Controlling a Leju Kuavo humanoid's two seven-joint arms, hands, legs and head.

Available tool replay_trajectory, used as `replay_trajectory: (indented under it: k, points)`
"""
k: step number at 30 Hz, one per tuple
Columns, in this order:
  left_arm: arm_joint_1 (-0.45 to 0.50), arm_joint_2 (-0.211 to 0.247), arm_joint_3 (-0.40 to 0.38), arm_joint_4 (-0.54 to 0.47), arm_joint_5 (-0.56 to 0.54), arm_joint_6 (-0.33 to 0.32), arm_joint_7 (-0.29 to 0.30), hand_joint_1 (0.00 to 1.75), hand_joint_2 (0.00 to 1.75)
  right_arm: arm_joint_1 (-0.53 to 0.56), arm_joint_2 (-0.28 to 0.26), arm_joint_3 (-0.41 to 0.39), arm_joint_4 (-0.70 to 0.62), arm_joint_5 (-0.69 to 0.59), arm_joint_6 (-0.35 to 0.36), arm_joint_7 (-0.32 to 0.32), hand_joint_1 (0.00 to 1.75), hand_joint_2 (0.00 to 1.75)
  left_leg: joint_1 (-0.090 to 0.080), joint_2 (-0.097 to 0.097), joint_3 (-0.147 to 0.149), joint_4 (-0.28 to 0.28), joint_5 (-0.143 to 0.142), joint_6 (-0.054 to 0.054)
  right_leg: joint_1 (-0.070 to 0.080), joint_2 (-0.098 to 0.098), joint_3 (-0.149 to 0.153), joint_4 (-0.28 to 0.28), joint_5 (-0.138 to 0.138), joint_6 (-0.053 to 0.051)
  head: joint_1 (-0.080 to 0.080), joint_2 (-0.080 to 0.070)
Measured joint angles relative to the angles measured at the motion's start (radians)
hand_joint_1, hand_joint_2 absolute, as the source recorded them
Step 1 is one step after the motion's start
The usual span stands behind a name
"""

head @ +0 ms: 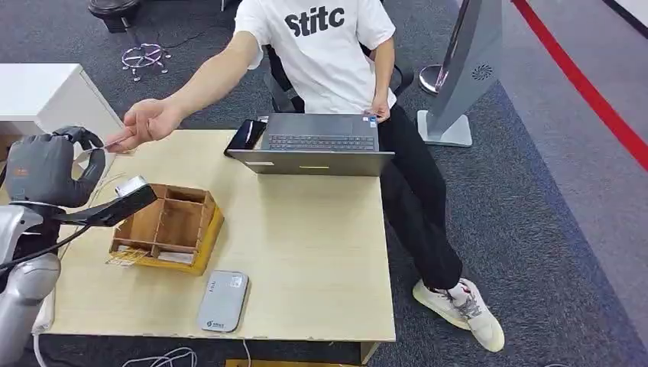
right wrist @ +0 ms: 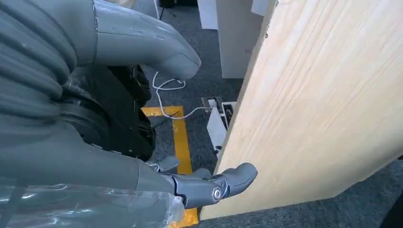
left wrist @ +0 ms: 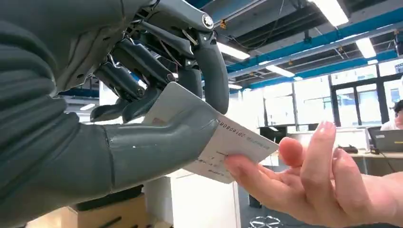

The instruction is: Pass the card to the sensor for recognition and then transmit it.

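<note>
At the far left of the head view the left hand [head: 46,168] is raised beside the table [head: 306,252], its thumb and fingers pinching a white card [left wrist: 223,147] that carries a printed number along one edge. A person's hand [head: 149,121] reaches in from across the table and has hold of the card's free end, so both hands grip it at once; in the left wrist view the person's thumb lies on the card's lower corner with the fingers spread behind it. Just right of the left hand, a wooden compartment box [head: 168,228] sits on the table, and in front of it, near the table's near edge, lies a flat grey card sensor [head: 223,300]. Further right, at the far edge, an open grey laptop [head: 317,145] faces the seated person. The right hand [right wrist: 142,95] hangs beside the table's edge above the carpet, holding nothing, fingers loosely apart.
</note>
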Motion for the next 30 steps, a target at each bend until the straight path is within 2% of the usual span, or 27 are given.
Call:
replay_trajectory:
  k: [1, 6, 14, 17, 21, 26, 30]
  points:
    - [0.0, 0.0, 0.0, 0.0, 0.0, 0.0, 0.0, 0.0, 1.75, 0.0, 0.0, 0.0, 0.0, 0.0, 0.0, 0.0, 0.0, 1.75, 0.0, 0.0, 0.0, 0.0, 0.0, 0.0, 0.0, 0.0, 0.0, 0.0, 0.0, 0.0, 0.0, 0.0]
    - [0.009, -0.003, 0.001, 0.0, -0.003, 0.027, -0.003, 0.0, 1.75, 0.0, 0.0, 0.002, 0.0, -0.005, -0.002, -0.002, 0.0, 1.75, 0.0, 0.0, 0.0, 0.0, -0.001, 0.0, 0.0, 0.0, 0.0, 0.0, 0.0, 0.0, 0.0, 0.0]
    - [0.098, -0.015, 0.006, -0.04, 0.021, 0.075, -0.047, 0.0, 1.75, 0.013, -0.002, 0.003, -0.005, -0.019, -0.004, -0.011, 0.0, 1.75, 0.0, 0.0, 0.0, 0.0, -0.001, 0.0, 0.0, 0.0, 0.0, 0.0, 0.0, 0.0, 0.0, 0.0]
    - [0.149, -0.021, 0.016, -0.076, 0.045, 0.084, -0.089, 0.0, 1.75, 0.02, -0.002, 0.003, -0.01, -0.024, -0.011, -0.016, 0.0, 1.75, 0.0, 0.0, 0.0, 0.0, -0.001, 0.0, 0.0, 0.0, 0.0, 0.0, 0.0, 0.0, 0.0, 0.0]
    - [0.235, -0.016, 0.016, -0.121, 0.037, 0.055, -0.152, 0.0, 1.75, 0.032, -0.002, 0.003, -0.023, -0.027, -0.012, -0.019, 0.0, 1.75, 0.0, 0.0, 0.0, 0.0, -0.001, 0.0, 0.0, 0.0, -0.001, 0.0, 0.0, 0.0, 0.0, 0.0]
    - [0.323, 0.029, 0.014, -0.136, -0.014, 0.039, -0.203, 0.0, 1.75, 0.036, -0.003, 0.002, -0.035, -0.034, -0.006, -0.021, 0.0, 1.75, 0.0, 0.002, 0.0, 0.0, -0.001, 0.0, 0.0, 0.002, -0.001, 0.0, 0.0, 0.0, -0.001, 0.0]
    - [0.423, 0.068, 0.015, -0.136, -0.028, 0.06, -0.227, 0.0, 1.75, 0.047, -0.003, -0.002, -0.044, -0.036, 0.004, -0.021, 0.0, 1.75, 0.0, 0.001, 0.0, 0.0, -0.001, 0.0, 0.0, 0.001, -0.001, 0.0, 0.0, 0.0, -0.001, 0.0]
